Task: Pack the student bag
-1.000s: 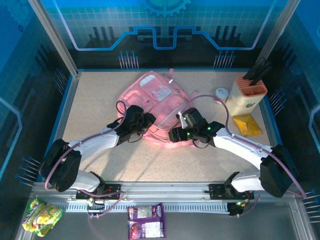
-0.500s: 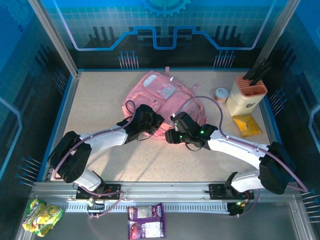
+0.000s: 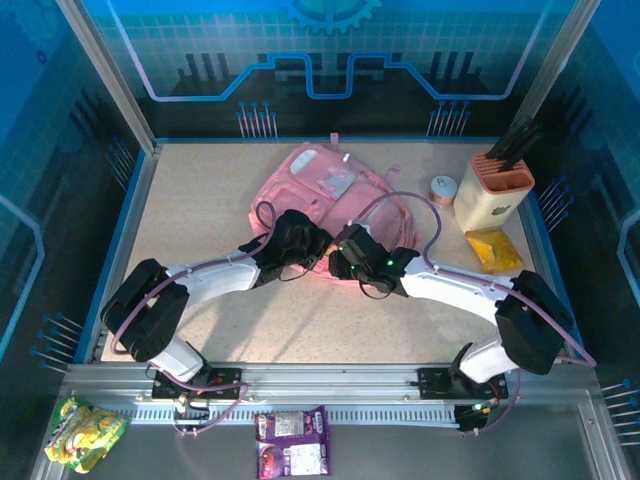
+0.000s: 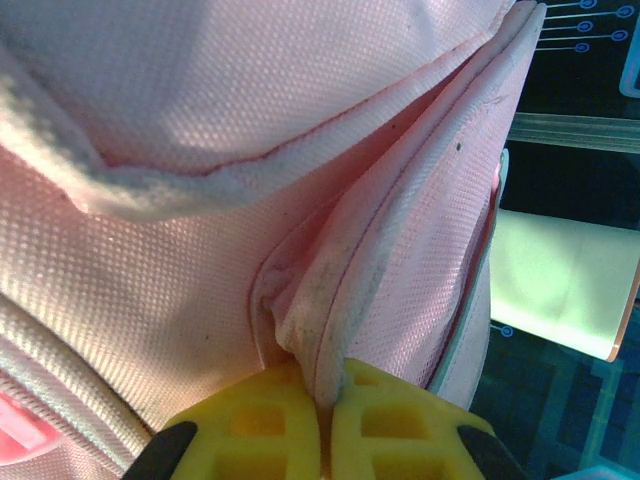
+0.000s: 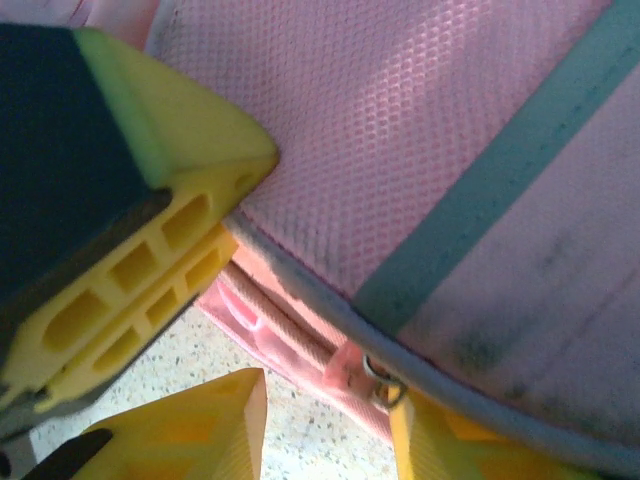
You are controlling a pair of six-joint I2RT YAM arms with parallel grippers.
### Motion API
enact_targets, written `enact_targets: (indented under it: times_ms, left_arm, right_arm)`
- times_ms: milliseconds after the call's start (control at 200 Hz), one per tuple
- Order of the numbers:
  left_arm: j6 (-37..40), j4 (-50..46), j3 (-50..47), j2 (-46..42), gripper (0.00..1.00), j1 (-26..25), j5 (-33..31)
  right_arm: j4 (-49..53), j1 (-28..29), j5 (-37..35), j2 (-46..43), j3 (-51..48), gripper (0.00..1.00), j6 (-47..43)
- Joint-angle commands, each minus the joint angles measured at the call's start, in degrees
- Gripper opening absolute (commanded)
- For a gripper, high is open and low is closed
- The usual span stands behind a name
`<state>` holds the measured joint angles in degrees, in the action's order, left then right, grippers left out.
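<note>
From above, find the student bag (image 3: 335, 190) slumped on the table (image 3: 200, 200), toward the far side, with left gripper (image 3: 312, 243) and right gripper (image 3: 340, 262) both at its near edge.

Through the left wrist, see that gripper clamped tight on a thin fold of pink cloth.

Through the right wrist, see yellow fingers (image 5: 150, 260) narrowed about the piped rim; cannot tell whether pinching.

Expect soft, light, floppy fabric. Best taken by seam, piping or strap, at two spots.
</note>
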<state>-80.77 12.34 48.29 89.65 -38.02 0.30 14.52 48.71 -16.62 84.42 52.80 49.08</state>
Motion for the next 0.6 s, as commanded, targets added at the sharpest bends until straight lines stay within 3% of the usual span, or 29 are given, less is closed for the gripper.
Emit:
enact_targets:
  times_ms: [0,220,340,590]
  left_arm:
    - [0.45,3.92,1.79,-0.02,0.04,-1.19,2.22]
    - [0.91,4.19,1.48,0.09,0.05,-1.44,2.28]
    - [1.25,4.49,0.84,-0.41,0.05,-1.21,1.83]
    - [2.93,3.57,1.00,-1.38,0.06,-1.29,1.03]
  right_arm:
    - [0.32,-0.10,-3.64,2.06,2.86,0.38,4.67]
    - [-2.65,-0.59,-6.20,4.51,3.28,0.34,5.34]
    - [2.25,-1.07,-7.81,6.43,6.31,0.27,3.36]
    - [2.77,-1.22,-11.98,3.73,3.64,0.19,2.80]
